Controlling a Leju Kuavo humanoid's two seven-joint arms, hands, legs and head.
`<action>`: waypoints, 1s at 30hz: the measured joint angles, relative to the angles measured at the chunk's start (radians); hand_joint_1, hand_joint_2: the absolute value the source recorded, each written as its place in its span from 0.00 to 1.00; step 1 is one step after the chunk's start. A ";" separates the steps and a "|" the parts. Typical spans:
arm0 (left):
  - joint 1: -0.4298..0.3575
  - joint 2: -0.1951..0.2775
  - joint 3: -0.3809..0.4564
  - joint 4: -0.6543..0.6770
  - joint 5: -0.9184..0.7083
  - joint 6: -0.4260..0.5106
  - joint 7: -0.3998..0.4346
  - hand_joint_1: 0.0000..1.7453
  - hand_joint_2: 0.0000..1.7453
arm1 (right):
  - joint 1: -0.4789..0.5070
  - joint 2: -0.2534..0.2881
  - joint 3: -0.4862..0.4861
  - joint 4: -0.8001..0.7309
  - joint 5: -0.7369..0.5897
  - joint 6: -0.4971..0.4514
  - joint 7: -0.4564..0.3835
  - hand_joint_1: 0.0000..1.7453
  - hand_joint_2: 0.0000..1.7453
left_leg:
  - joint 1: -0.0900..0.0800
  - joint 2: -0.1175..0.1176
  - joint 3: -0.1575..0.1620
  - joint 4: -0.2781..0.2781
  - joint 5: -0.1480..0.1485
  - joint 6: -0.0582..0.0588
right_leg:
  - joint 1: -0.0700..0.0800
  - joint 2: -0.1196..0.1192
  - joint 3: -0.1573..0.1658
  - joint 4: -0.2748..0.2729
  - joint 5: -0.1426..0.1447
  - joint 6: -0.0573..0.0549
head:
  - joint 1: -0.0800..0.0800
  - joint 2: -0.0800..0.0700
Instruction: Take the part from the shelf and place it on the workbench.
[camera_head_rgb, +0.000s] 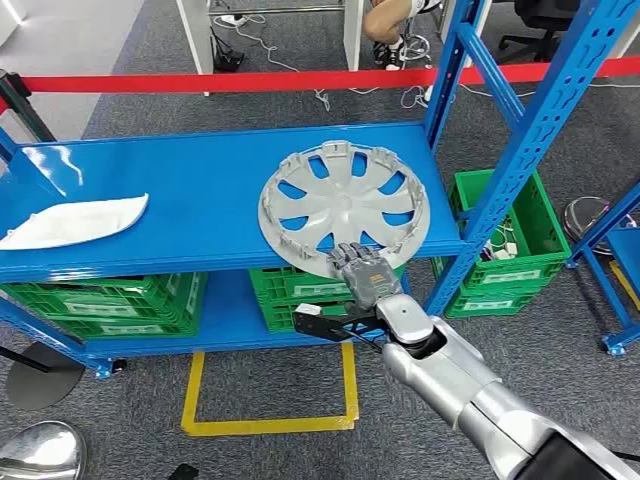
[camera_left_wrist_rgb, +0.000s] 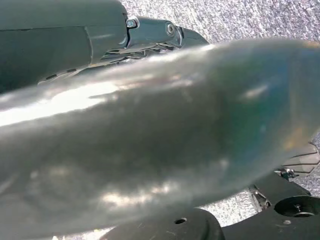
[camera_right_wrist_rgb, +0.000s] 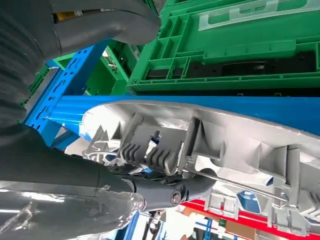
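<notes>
A silver hubcap lies flat on the blue shelf, its near rim hanging over the shelf's front edge. My right hand reaches in from below right, and its fingers rest on that near rim. The right wrist view shows the hubcap ribbed side up, with the thumb standing well apart from it, below the shelf edge. In the left wrist view my left hand hangs by my body over the floor, its visible fingers stretched out and holding nothing.
A white curved part lies on the shelf's left end. Green crates fill the lower shelf, and another green crate stands behind the blue upright. Red tape runs across behind. A person's legs are at the back.
</notes>
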 joint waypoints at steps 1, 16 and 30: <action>0.000 0.000 0.000 0.000 0.000 0.000 0.000 0.00 0.00 | -0.002 0.000 0.000 0.000 0.000 0.000 0.000 1.00 1.00 | 0.000 0.000 0.000 0.000 0.000 0.000 | 0.000 0.000 0.000 0.000 0.000 0.000 | 0.000 0.000; 0.001 0.000 0.020 0.000 0.015 0.011 -0.005 0.00 0.00 | -0.014 0.000 0.004 0.009 -0.032 0.014 -0.038 1.00 1.00 | 0.000 0.000 0.000 0.000 0.000 0.000 | 0.000 0.000 0.000 0.000 0.000 0.000 | 0.000 0.000; 0.002 0.000 0.033 0.000 0.016 0.013 -0.028 0.00 0.00 | 0.002 0.000 0.001 -0.009 -0.094 -0.128 -0.115 1.00 1.00 | 0.000 0.000 0.000 0.000 0.000 0.000 | 0.000 0.001 0.000 0.000 0.000 0.000 | 0.000 0.000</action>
